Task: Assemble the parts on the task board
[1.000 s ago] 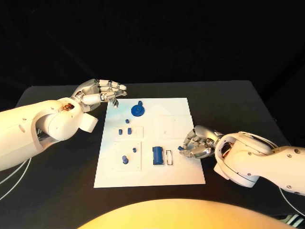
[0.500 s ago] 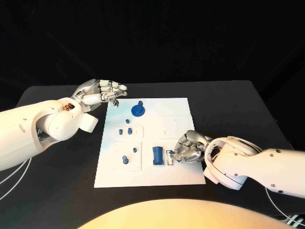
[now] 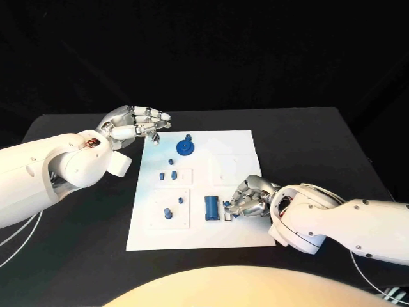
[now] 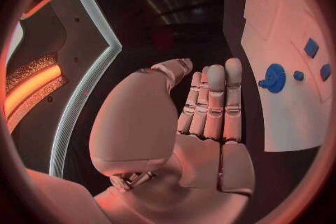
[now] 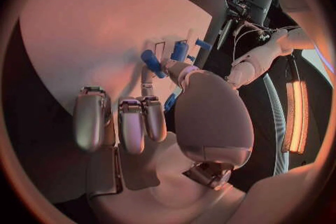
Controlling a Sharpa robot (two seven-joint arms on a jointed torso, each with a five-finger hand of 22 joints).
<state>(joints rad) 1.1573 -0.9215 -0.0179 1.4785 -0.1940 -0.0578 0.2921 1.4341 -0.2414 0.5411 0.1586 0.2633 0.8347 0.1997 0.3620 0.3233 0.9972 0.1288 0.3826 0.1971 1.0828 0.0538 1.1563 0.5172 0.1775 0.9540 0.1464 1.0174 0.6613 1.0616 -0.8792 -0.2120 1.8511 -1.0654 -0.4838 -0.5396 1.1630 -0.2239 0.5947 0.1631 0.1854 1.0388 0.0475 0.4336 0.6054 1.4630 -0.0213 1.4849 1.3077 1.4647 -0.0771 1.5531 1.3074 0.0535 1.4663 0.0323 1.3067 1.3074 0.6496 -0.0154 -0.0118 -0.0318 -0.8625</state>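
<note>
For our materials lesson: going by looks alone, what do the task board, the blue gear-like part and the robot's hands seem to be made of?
Task board: probably matte white plastic or coated sheet; flat, no glare.
Blue gear-like part: likely moulded or printed plastic; even, saturated colour, dull surface.
Left hand and right hand: silver, metallic-looking segments with soft highlights; could be metal or metallised plastic.

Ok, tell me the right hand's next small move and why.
Probably open the fingers and let go of the small blue part. The right hand is raised over the task board, fingertips at that part beside the blue cylinder; it already pinches the part. The left hand hovers off the board's far corner, holding nothing.
</note>
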